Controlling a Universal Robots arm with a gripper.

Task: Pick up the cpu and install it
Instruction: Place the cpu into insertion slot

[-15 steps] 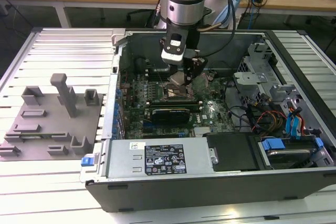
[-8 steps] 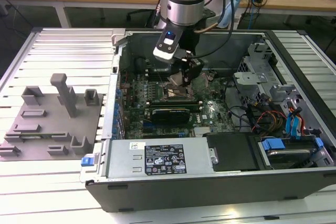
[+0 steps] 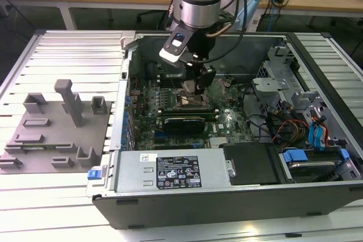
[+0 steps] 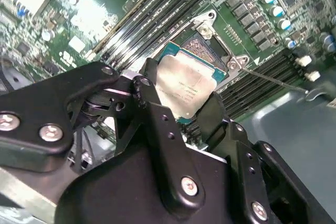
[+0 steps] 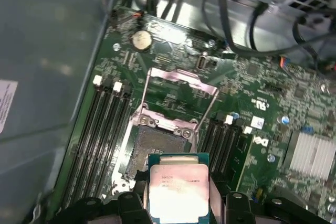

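My gripper (image 3: 199, 86) hangs inside the open computer case over the motherboard. It is shut on the cpu (image 4: 186, 82), a thin square chip with a silvery top and green edge, clamped by its sides between the two black fingers (image 4: 152, 90). In both wrist views the cpu (image 5: 177, 190) hovers just above and slightly to one side of the dark square socket (image 5: 157, 145), tilted a little in the second wrist view. The socket's metal frame (image 5: 178, 85) stands swung up and the socket bed lies bare.
Memory slots (image 5: 100, 129) flank the socket on both sides. Black cables (image 5: 236, 14) and a finned heatsink (image 5: 315, 153) lie beyond it. A grey plastic tray (image 3: 57, 134) sits on the slatted table at the exterior view's left. The power supply (image 3: 170, 171) fills the left part of the case front.
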